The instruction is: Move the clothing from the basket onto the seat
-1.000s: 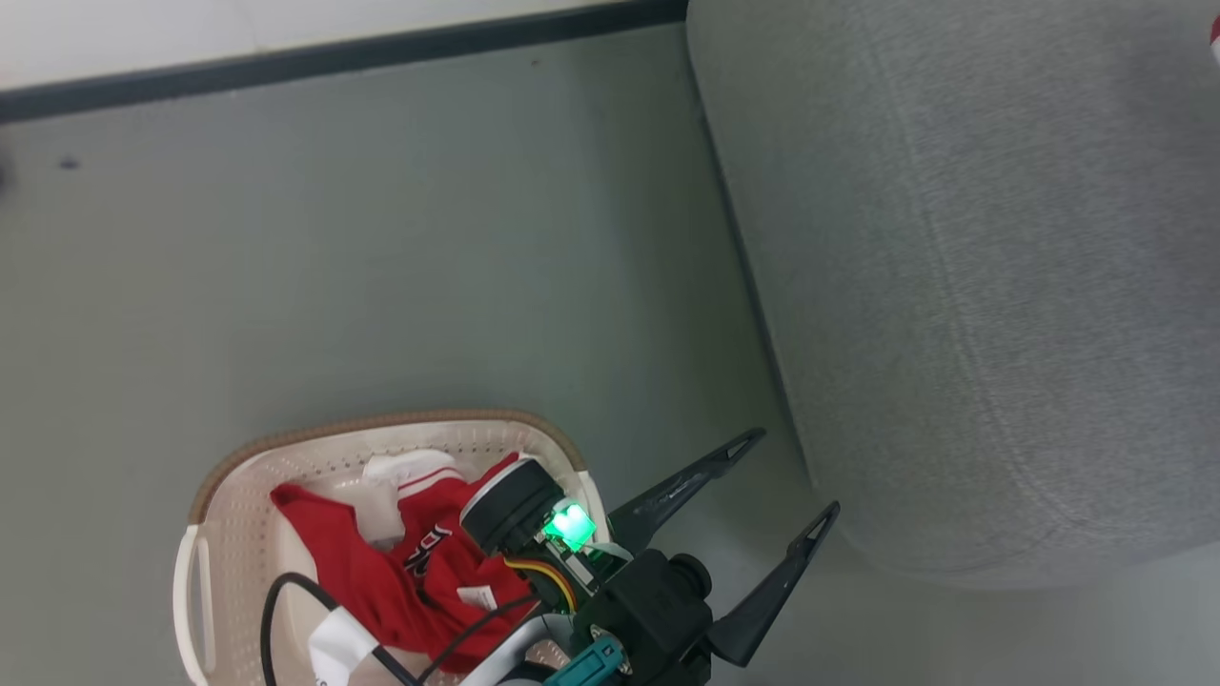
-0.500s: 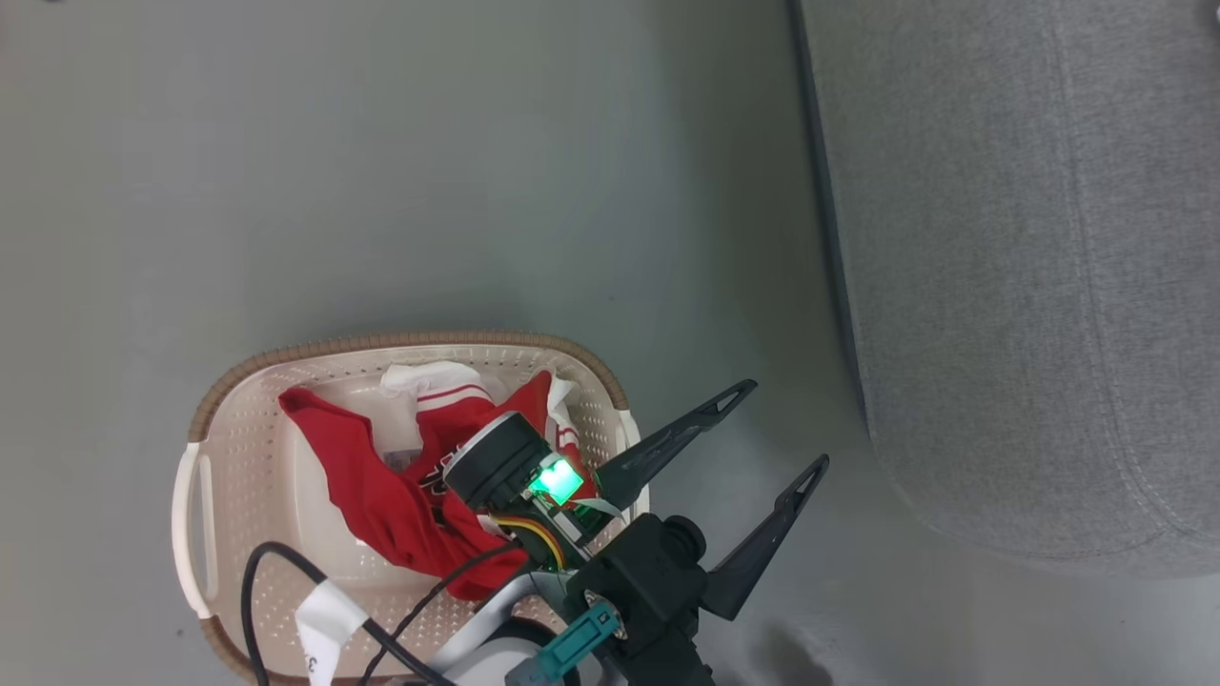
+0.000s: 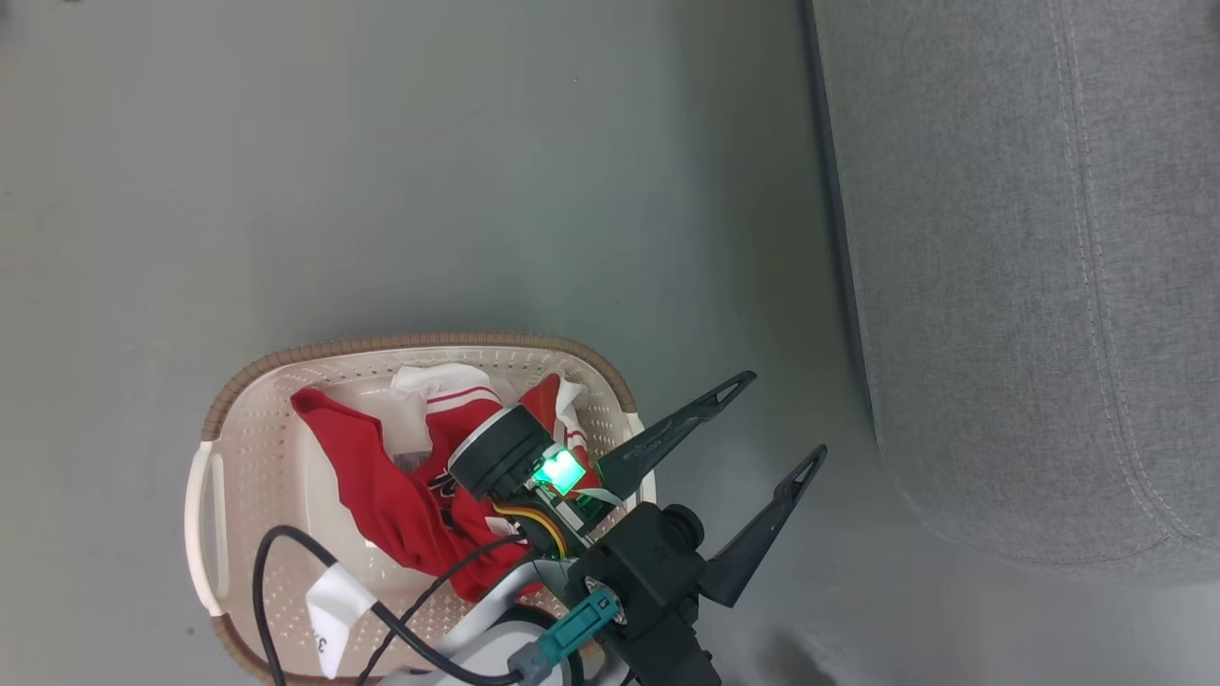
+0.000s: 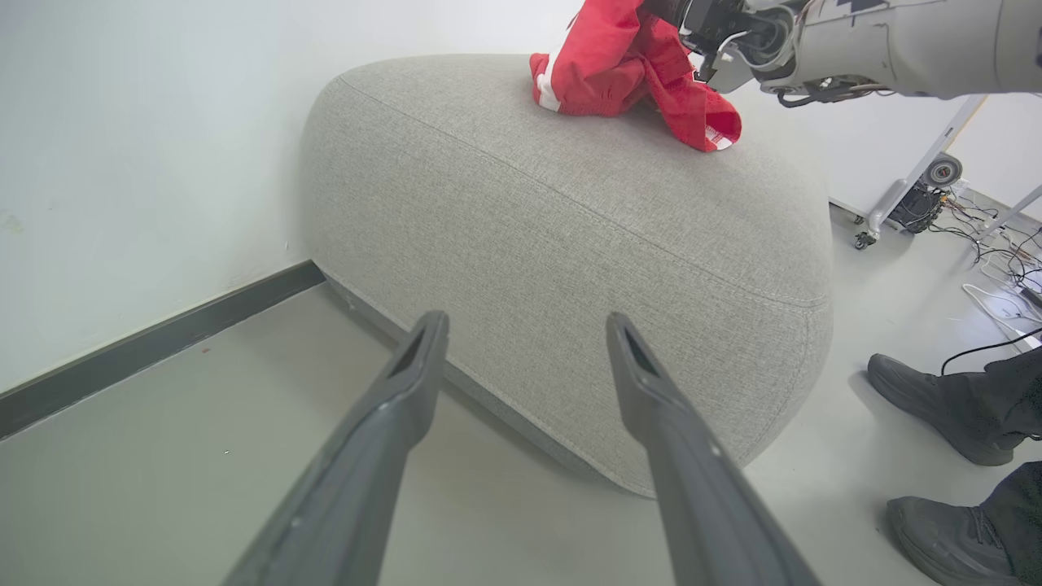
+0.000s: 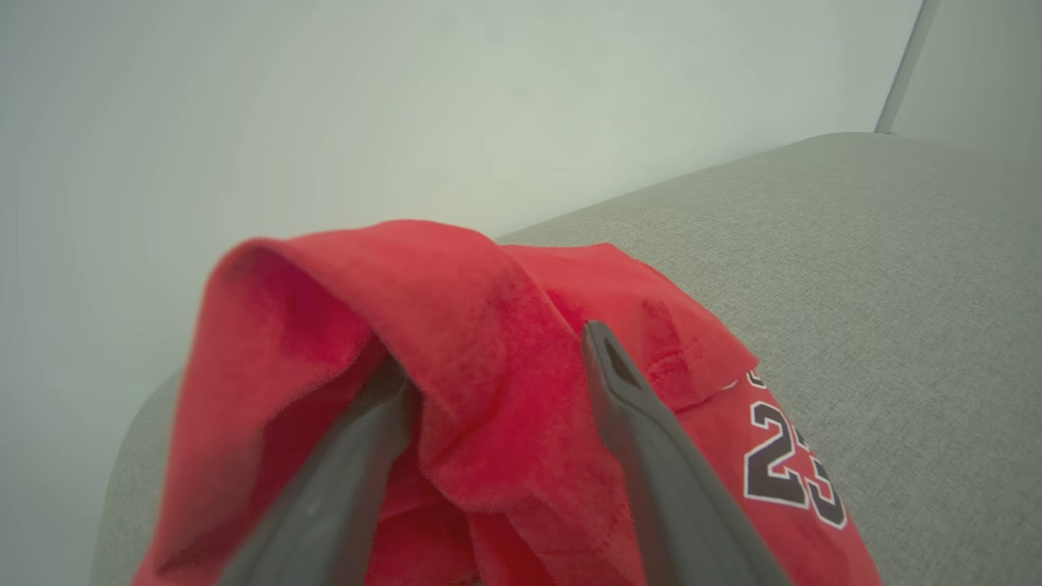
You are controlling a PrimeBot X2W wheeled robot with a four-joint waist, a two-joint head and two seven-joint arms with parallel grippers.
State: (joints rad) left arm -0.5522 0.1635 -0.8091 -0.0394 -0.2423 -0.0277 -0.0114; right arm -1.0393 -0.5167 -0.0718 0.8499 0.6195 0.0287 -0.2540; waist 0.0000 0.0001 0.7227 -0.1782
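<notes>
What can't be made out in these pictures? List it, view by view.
Head view: much of the basket floor, under the red garment and the left gripper's arm and cable.
Right wrist view: one fingertip of the right gripper, under a fold of the numbered jersey.
Left wrist view: the right gripper's fingers, behind that jersey on the seat; a person, cut off above the shoes by the right edge.

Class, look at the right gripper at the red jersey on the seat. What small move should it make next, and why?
Probably draw the right gripper back, clear of the red jersey. Its fingers stand apart, a fold lies loose between them, and the jersey rests on the seat. More red clothing waits in the basket.
</notes>
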